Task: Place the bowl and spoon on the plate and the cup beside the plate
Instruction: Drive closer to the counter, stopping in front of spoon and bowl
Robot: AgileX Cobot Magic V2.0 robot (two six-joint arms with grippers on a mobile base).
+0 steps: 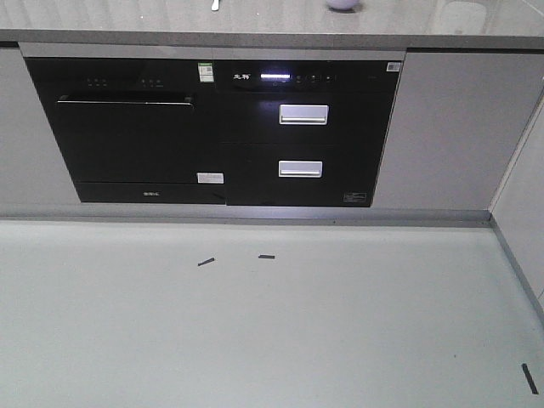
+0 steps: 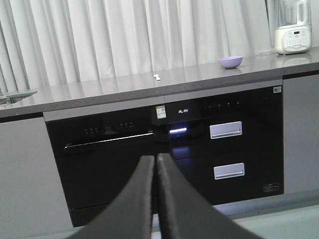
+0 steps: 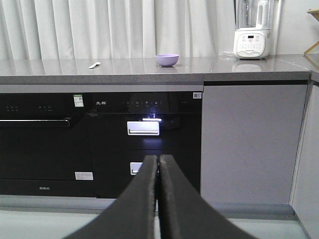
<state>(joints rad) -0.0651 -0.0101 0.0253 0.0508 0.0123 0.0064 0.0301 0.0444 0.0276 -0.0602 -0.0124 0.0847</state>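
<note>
The lavender bowl (image 3: 167, 59) stands on the grey countertop (image 3: 149, 67), far ahead of me; it also shows in the left wrist view as bowl (image 2: 230, 61) and at the top edge of the front view as bowl (image 1: 342, 4). The small pale spoon (image 3: 94, 64) lies on the counter to the bowl's left, spoon (image 2: 157, 76), spoon (image 1: 215, 4). The plate and the cup are out of view. My left gripper (image 2: 155, 158) and right gripper (image 3: 159, 158) are both shut on nothing, in front of the cabinets, above counter height.
Black built-in appliances (image 1: 212, 127) with two silver drawer handles (image 1: 303, 114) fill the cabinet front. A white blender (image 3: 252, 30) stands at the counter's right end. Grey cabinet doors (image 3: 249, 144) and a side wall close the right. Tape marks (image 1: 206, 261) lie on the pale floor.
</note>
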